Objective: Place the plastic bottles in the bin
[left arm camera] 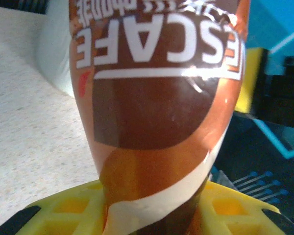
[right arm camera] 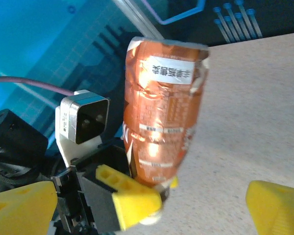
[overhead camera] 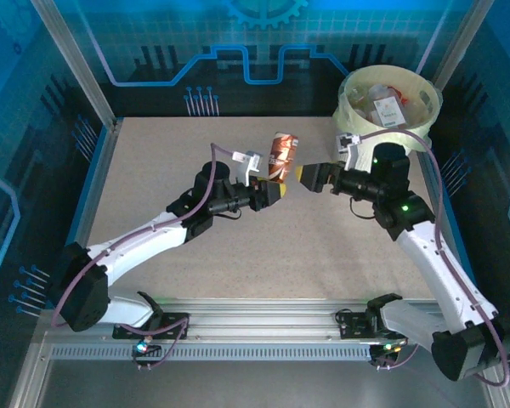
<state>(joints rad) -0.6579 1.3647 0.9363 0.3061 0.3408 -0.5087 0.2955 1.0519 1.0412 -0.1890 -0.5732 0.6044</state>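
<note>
1. Step in hand: this looks to me like a mid-air handover. The left gripper (overhead camera: 276, 191) is clamped on the narrow end of a crushed brown-and-orange bottle (overhead camera: 281, 155). It holds the bottle more or less level above the middle of the table (overhead camera: 153, 170), a bit toward the far edge
2. The right gripper (overhead camera: 310, 176) is just beside the bottle on its right, pointed at it and not touching. In the right wrist view its yellow fingers (right arm camera: 272, 208) are spread wide with nothing between them, so it's open and empty
3. The bin (overhead camera: 350, 109) sits at the table's far right corner, well apart from the held bottle. Other bottles (overhead camera: 384, 106) are already lying inside it
4. Next move, my guess: the right gripper eases forward until its fingers straddle the labelled body beyond the left gripper's hold, then closes. After that the left one lets go, and the right arm swings back over the bin's rim and drops the bottle in
5. I can't really tell whether the gripped end is the cap end. There's a whitish bit there that might be the cap, but the left wrist view is too close to say
6. The body is dented and probably squishy, so I'd go for a firm, centred grab before the left releases
</note>
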